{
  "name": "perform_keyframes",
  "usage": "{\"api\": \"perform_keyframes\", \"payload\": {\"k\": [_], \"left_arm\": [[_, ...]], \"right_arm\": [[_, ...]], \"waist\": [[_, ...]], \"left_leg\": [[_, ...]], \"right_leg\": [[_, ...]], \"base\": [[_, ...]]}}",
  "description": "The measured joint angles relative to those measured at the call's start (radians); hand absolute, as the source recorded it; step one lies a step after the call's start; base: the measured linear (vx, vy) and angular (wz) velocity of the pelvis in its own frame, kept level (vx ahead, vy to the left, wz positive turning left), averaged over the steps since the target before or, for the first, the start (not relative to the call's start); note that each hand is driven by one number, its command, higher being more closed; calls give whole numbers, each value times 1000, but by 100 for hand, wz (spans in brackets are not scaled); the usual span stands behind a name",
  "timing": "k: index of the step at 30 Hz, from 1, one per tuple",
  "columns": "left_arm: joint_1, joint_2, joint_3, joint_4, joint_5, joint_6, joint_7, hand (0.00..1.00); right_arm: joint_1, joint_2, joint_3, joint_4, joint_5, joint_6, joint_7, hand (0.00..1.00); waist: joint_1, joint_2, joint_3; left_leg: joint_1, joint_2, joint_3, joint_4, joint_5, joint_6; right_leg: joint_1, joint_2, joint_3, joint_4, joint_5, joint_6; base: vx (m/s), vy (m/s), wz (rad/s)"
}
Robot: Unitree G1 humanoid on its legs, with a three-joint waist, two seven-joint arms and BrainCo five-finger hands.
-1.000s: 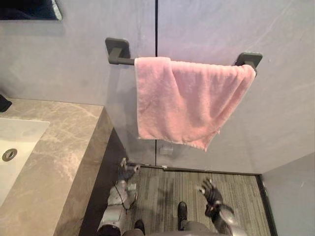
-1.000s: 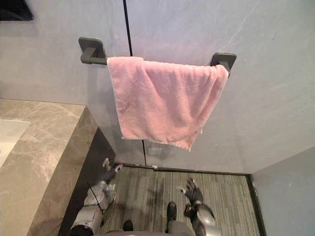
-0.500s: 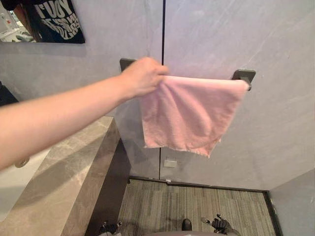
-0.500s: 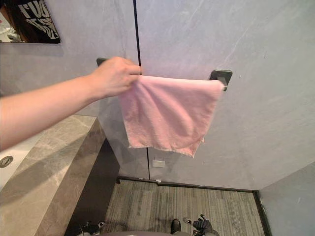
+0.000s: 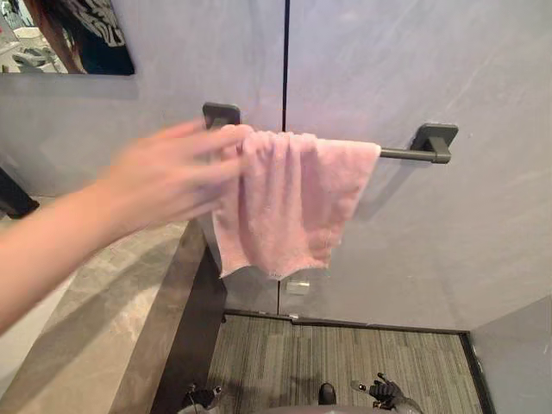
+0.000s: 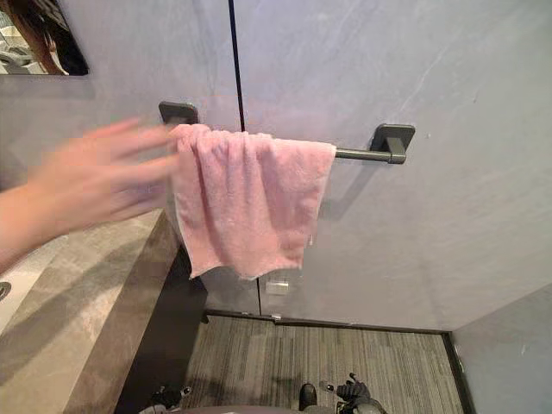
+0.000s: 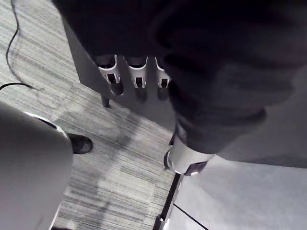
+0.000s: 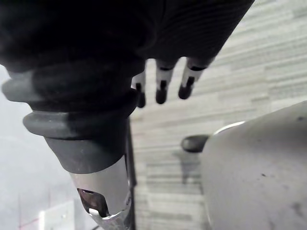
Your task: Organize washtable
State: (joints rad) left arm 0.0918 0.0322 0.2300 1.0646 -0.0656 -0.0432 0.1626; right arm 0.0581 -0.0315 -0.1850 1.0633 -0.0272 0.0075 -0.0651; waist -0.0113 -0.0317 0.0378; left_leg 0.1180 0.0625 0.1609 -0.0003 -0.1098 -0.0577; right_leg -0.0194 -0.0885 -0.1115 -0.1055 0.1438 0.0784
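Note:
A pink towel (image 5: pixel 285 198) hangs bunched over the left part of a dark wall rail (image 5: pixel 405 154), whose right end is bare. A person's blurred hand (image 5: pixel 164 177) reaches in from the left and meets the towel's left edge. My left hand (image 5: pixel 203 398) and right hand (image 5: pixel 385 392) hang low above the striped floor, far below the towel. The left wrist view shows the left hand's fingers (image 7: pixel 137 76) straight and holding nothing. Those of the right hand (image 8: pixel 162 91) are straight and empty in the right wrist view.
The marble washtable (image 5: pixel 121 336) runs along the left, with a pale sink edge (image 5: pixel 21 332) at its near left. A mirror (image 5: pixel 60 34) sits at the top left. Grey wall panels stand behind the rail, with striped carpet (image 5: pixel 345 354) below.
The person's hand has pushed the towel left along the rail and bunched it, baring the rail's right end. Over the second my view rose, and my hands now show lower.

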Motion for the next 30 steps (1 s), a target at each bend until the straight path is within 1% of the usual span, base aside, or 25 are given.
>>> {"api": "perform_keyframes", "payload": {"k": [1,2,3,4,5,6,8,9,10,12,13,14,16,18,19,20,22,23,24,25,27,28,30], "left_arm": [[12,-3,-40,-56,0,-7,21,0],[29,-10,-73,-142,3,-18,49,0],[38,-13,-83,-193,5,-23,60,0],[60,-21,-104,-354,32,-47,89,0],[63,-22,-106,-380,40,-53,95,0],[67,-25,-108,-474,54,-69,113,0],[67,-30,-105,-591,59,-85,139,0],[67,-32,-104,-659,56,-88,149,0],[68,-34,-104,-692,55,-89,150,0],[74,-63,-105,-826,59,-91,168,0],[79,-74,-105,-863,61,-92,177,0],[94,-96,-114,-932,76,-92,195,0],[110,-99,-130,-1026,101,-93,211,0],[128,-102,-157,-1143,161,-96,221,0],[133,-102,-164,-1167,172,-100,229,0],[146,-102,-186,-1207,188,-105,231,0],[192,-103,-237,-1273,192,-122,214,0],[197,-102,-243,-1278,190,-122,206,0],[222,-100,-271,-1294,158,-122,165,0],[252,-98,-300,-1310,67,-120,90,0],[276,-97,-313,-1321,13,-119,44,0],[296,-94,-317,-1332,-39,-117,6,0],[313,-86,-329,-1354,-99,-112,-37,0]], "right_arm": [[12,2,24,-38,37,-4,-16,0],[34,11,46,-91,81,-18,-38,0],[45,16,48,-126,99,-25,-45,0],[74,27,50,-246,140,-46,-67,0],[77,27,50,-266,146,-50,-70,0],[86,25,48,-344,159,-73,-84,0],[92,24,45,-453,178,-92,-107,0],[91,25,46,-526,182,-99,-113,0],[91,25,47,-565,182,-101,-116,0],[95,29,59,-723,182,-116,-130,0],[96,33,62,-761,183,-120,-131,0],[100,48,66,-827,183,-132,-131,0],[103,67,79,-907,184,-150,-132,0],[112,77,105,-996,187,-160,-130,0],[117,80,108,-1019,193,-163,-130,0],[130,90,116,-1060,209,-176,-128,0],[150,94,147,-1119,229,-193,-126,0],[151,94,149,-1126,232,-194,-126,0],[151,94,156,-1145,245,-196,-118,0],[150,91,169,-1170,268,-196,-96,0],[144,91,180,-1173,276,-196,-77,0],[142,90,190,-1173,299,-196,-60,0],[138,90,202,-1173,324,-196,-43,0]], "waist": [[2,0,1],[1,0,1],[1,0,1],[1,-1,1],[0,-1,1],[-1,-1,1],[-1,-1,1],[-1,0,1],[-1,0,1],[0,-1,-2],[0,-1,-2],[1,0,-2],[1,2,-4],[3,2,-4],[4,2,-4],[8,3,-4],[15,4,-5],[16,5,-5],[23,7,-7],[25,11,-9],[25,12,-10],[26,13,-11],[27,17,-14]], "left_leg": [[-2,-1,-2,0,-1,0],[-7,-2,-7,1,-2,2],[-10,-3,-8,1,-3,2],[-29,-5,-13,4,-3,3],[-32,-6,-14,5,-4,4],[-41,-7,-16,9,-5,5],[-42,-6,-17,9,-4,5],[-42,-5,-18,8,-4,5],[-43,-5,-18,8,-4,5],[-57,-5,-19,15,-4,5],[-61,-5,-19,16,-4,6],[-61,-5,-20,18,-4,6],[-60,-3,-20,19,-4,6],[-59,-3,-22,20,-4,6],[-59,-4,-22,20,-4,6],[-59,-5,-23,21,-4,6],[-63,-6,-24,27,-8,12],[-63,-6,-24,28,-8,13],[-66,-7,-24,33,-10,15],[-70,-8,-25,35,-11,16],[-71,-8,-25,35,-11,16],[-72,-7,-25,35,-11,16],[-79,-8,-27,36,-11,15]], "right_leg": [[0,-1,-2,0,-1,1],[-3,-3,-7,0,-1,1],[-6,-4,-8,0,-1,1],[-12,-7,-14,0,-2,1],[-14,-8,-15,0,-2,2],[-20,-10,-16,0,-2,2],[-21,-9,-17,0,-2,1],[-21,-8,-18,0,-2,1],[-22,-7,-19,0,-2,1],[-39,-9,-19,0,-2,1],[-42,-9,-19,0,-1,1],[-42,-8,-19,1,-1,1],[-40,-6,-21,4,-1,1],[-37,-8,-22,5,-1,1],[-35,-9,-22,5,-1,1],[-32,-10,-23,5,-1,1],[-25,-12,-25,3,-1,1],[-25,-12,-25,2,-1,1],[-24,-13,-25,1,-1,1],[-24,-15,-26,1,-1,1],[-25,-15,-26,1,-1,1],[-25,-15,-27,1,-2,1],[-30,-15,-29,1,-2,1]], "base": [[5,-3,7],[-2,-3,8],[-41,-7,11],[-52,-8,8],[-58,-13,7],[-29,-12,3],[0,0,0],[0,0,0],[0,0,0],[0,0,0],[0,0,0],[0,0,0],[0,0,0],[-17,-7,1],[-47,-11,4],[-46,-9,3],[-75,-14,4],[-73,-13,4],[-59,-11,8],[-68,-14,8],[-44,-15,4],[-40,-22,2],[-39,-23,2]]}}
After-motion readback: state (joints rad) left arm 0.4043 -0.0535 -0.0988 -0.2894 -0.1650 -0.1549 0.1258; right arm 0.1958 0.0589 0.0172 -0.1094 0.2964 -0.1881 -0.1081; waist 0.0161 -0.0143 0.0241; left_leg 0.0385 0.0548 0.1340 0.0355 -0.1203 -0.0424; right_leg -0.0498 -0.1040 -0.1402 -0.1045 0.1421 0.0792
